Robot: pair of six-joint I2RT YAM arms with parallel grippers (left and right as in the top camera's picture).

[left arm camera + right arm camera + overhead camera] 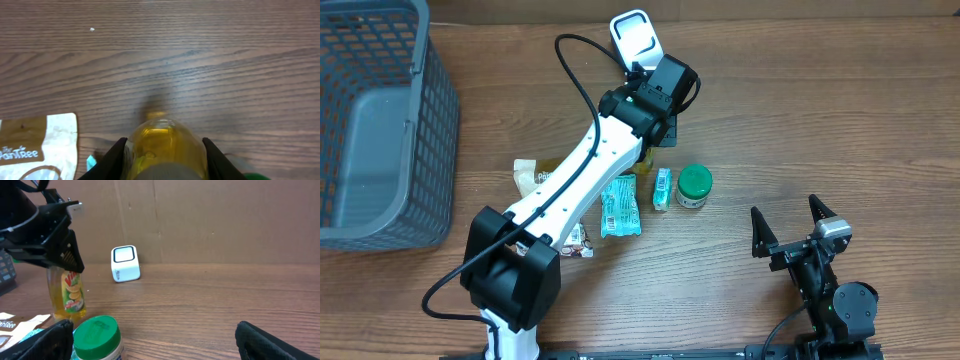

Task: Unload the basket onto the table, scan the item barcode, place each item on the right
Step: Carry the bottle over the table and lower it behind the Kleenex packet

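Left pincer (pixel 165 161) of mine was closed on the bottle of yellow liquid (pixel 70 297), which was held upright just above the table (pixel 820 100) near the white scanner (pixel 125 263), with a green-lidded jar (pixel 694 185) close by. Right pincer (pixel 788 218) of mine sat well apart, its jaws spread wide and gripping nothing.

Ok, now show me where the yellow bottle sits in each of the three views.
Overhead: the yellow bottle is only a sliver, upper centre, under the left tool.
Left wrist: bottom centre, between that tool's fingers.
Right wrist: far left, upright under the black tool.
Shared landmark: the brown-and-white snack packet, left of the bottle in every picture.
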